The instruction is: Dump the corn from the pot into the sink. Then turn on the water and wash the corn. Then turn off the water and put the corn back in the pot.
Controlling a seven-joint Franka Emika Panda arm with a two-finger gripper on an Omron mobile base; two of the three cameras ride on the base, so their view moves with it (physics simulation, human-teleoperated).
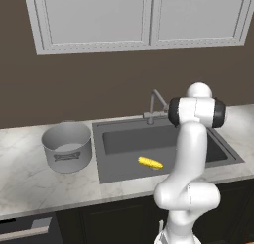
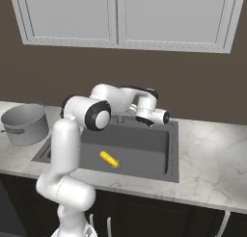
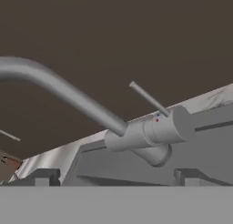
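Counter: marble counter (image 1: 30, 183), sink (image 1: 119, 173) set in it.
Corn (image 1: 150, 162): lying on sink floor; light, stiff, bumpy, likely rolls; pinch across its middle.
Pot (image 1: 67, 146): upright, left of sink.
Gripper (image 3: 116, 180): released, fingers spread, near faucet (image 3: 145, 134).

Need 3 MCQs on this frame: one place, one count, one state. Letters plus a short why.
1. Where is the small yellow corn cob?
A. in the pot
B. on the floor of the dark grey recessed sink
C. on the marble counter

2. How many corn cobs are there?
A. one
B. two
C. three

3. What state is the wide grey metal stockpot in?
A. tipped on its side
B. upside down in the basin
C. upright on the counter, left of the sink

Answers:
1 B: the cob lies in the basin in both base views.
2 A: a single cob is visible.
3 C: its open mouth faces up, beside the sink.
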